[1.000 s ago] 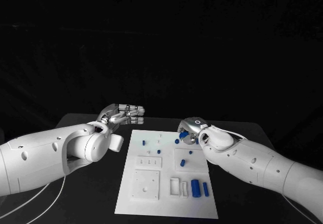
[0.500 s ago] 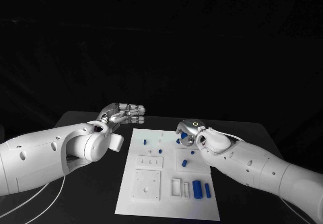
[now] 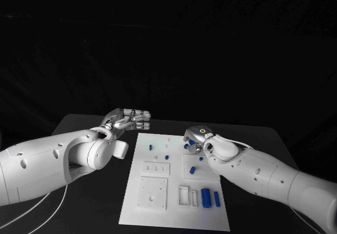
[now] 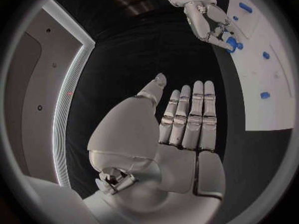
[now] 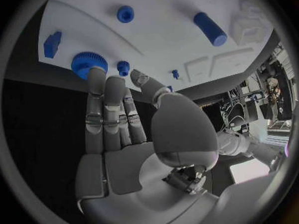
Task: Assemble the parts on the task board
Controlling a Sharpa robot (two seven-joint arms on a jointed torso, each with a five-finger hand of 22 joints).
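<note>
the right hand point(image 5: 118, 129) reaches its fingertips to a blue gear point(image 5: 89, 64) at the board point(image 5: 168, 40) edge, seemingly touching, not gripping it; the left hand point(image 4: 181, 129) hovers flat, empty, off the board.

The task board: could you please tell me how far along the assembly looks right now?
Early, it seems. Several blue parts lie loose on the task board. The right hand has its fingers at a blue gear, contact unclear. The left hand hovers off the board, empty.

Black table point(image 3: 91, 126), black backdrop point(image 3: 168, 53), pale wall panel point(image 4: 37, 84)
</note>
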